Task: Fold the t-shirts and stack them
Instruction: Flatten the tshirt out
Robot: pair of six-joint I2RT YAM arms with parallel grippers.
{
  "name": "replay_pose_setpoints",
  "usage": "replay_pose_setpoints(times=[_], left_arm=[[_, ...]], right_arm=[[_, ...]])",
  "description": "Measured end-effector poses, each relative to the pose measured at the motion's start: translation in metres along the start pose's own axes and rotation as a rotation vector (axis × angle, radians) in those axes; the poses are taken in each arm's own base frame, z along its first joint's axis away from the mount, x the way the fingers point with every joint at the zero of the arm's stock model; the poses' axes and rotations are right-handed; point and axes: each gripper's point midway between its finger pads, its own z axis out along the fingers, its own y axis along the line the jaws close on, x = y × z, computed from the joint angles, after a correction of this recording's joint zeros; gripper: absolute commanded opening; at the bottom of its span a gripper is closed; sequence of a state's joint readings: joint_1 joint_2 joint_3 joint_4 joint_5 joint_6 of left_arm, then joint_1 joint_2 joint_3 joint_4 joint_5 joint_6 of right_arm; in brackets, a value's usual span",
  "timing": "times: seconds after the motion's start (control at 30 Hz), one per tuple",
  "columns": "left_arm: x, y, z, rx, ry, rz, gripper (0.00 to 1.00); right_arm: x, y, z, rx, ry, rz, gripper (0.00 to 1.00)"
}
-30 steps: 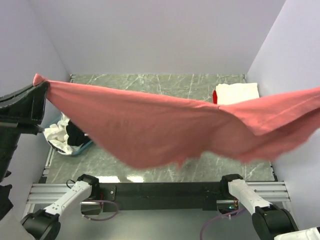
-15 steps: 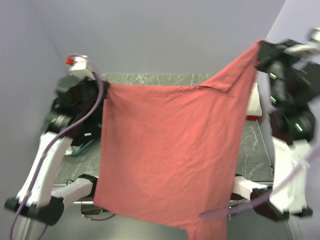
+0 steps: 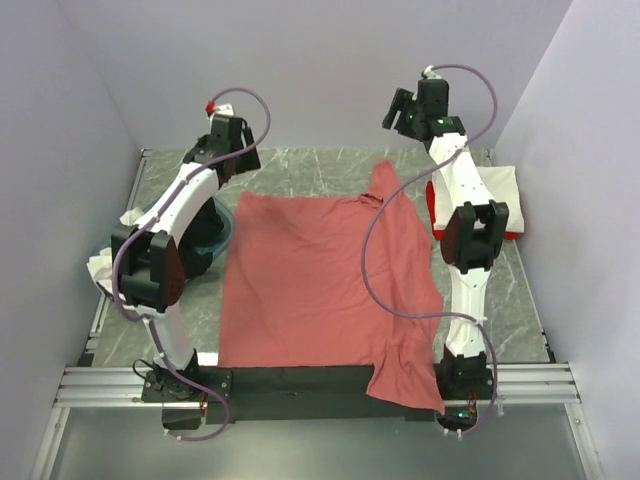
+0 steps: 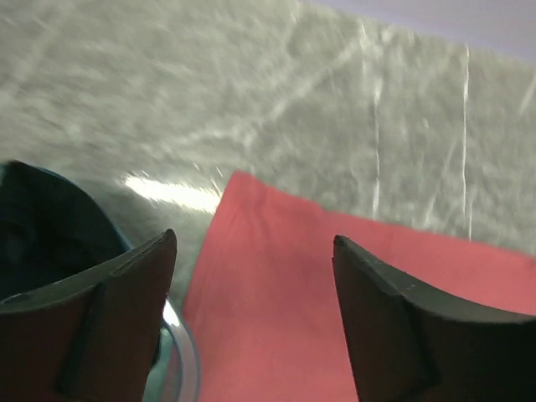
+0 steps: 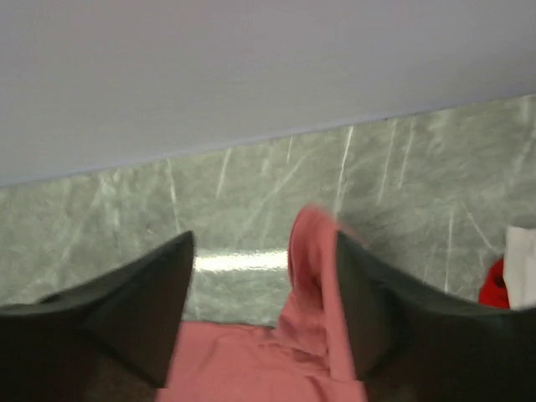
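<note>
A large salmon-pink t-shirt lies spread on the marble table, its near right corner draped over the front rail. Its far right corner stands up in a crumpled ridge. My left gripper hovers open above the shirt's far left corner, nothing between its fingers. My right gripper is raised high at the back, open, with the ridge below and close to its right finger. Folded cream-white and red t-shirts lie stacked at the far right.
A teal basin sits at the left edge of the pink shirt, mostly under my left arm; its rim shows in the left wrist view. White cloth spills beside it. Walls close in on three sides.
Both grippers were shut on the pink shirt, holding it stretched in the air. They have opened, the shirt has dropped flat onto the table, and both arms stand over its far edge.
</note>
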State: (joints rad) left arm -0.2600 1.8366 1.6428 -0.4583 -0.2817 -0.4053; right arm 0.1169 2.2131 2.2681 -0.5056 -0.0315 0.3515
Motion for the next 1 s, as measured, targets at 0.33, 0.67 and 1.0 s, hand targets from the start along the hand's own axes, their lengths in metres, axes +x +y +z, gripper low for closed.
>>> replay_pose_setpoints(times=[0.33,0.67,1.0], left_arm=[[-0.041,0.012,-0.049,0.0,-0.167,-0.065,0.96],[0.06,-0.021,-0.087,0.242,-0.06,-0.1,0.95],[0.141,-0.053,-0.081,0.375,0.103,-0.09,0.94]], right_arm=[[0.027,0.0,-0.061,-0.041,0.056,-0.001,0.88],[0.051,-0.016,-0.121,-0.019,0.009,-0.001,0.83],[0.2,-0.071,-0.115,0.098,0.347,0.038,0.82]])
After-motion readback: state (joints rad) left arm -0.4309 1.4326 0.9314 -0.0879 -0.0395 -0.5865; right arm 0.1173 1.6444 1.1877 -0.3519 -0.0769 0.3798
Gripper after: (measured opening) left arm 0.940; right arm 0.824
